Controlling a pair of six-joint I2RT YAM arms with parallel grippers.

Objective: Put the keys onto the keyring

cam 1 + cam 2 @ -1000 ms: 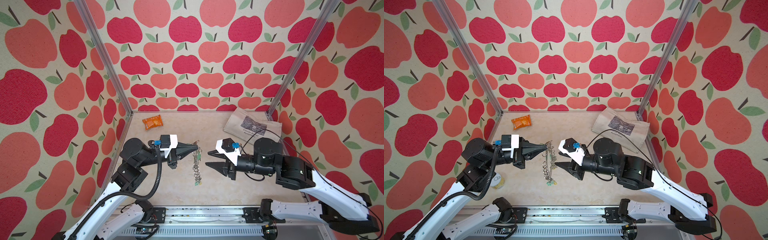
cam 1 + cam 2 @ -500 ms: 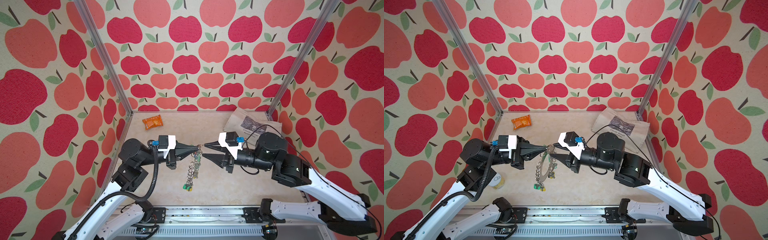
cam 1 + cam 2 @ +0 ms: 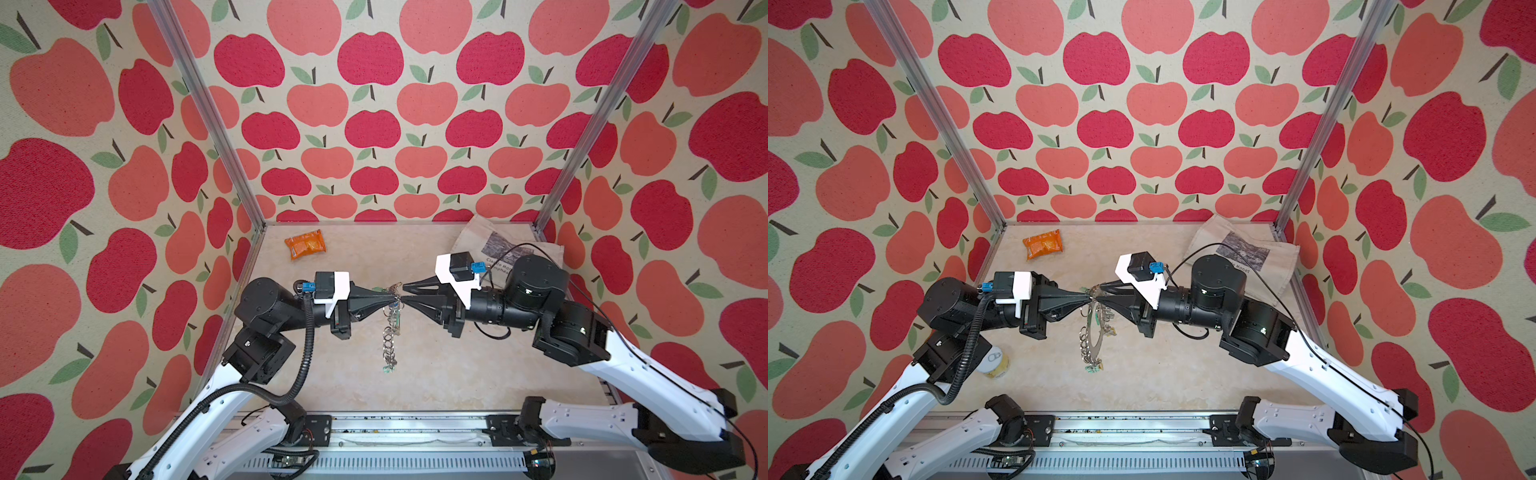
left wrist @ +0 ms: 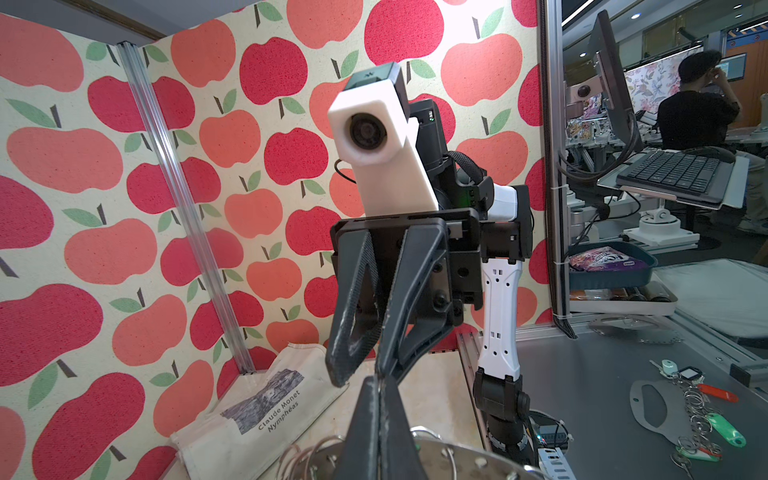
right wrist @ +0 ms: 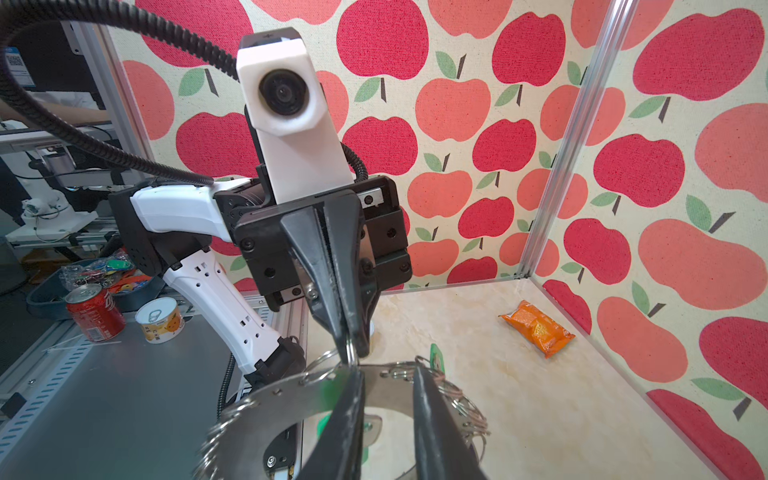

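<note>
Aloft | keyring (image 3: 390,332) edge in left end effector (image 3: 394,296) | right end effector (image 3: 403,292) gaping alongside

Right tool (image 3: 402,292) has swung up and across from its low spot on the right. It's now tip to tip with the left tool (image 3: 393,296), jaws narrowed, a gap still showing. The keyring (image 3: 390,332), which kicked out leftward, hangs straight down again.

Two high front views over one table (image 3: 457,374); close, opposed wrist views.
</note>
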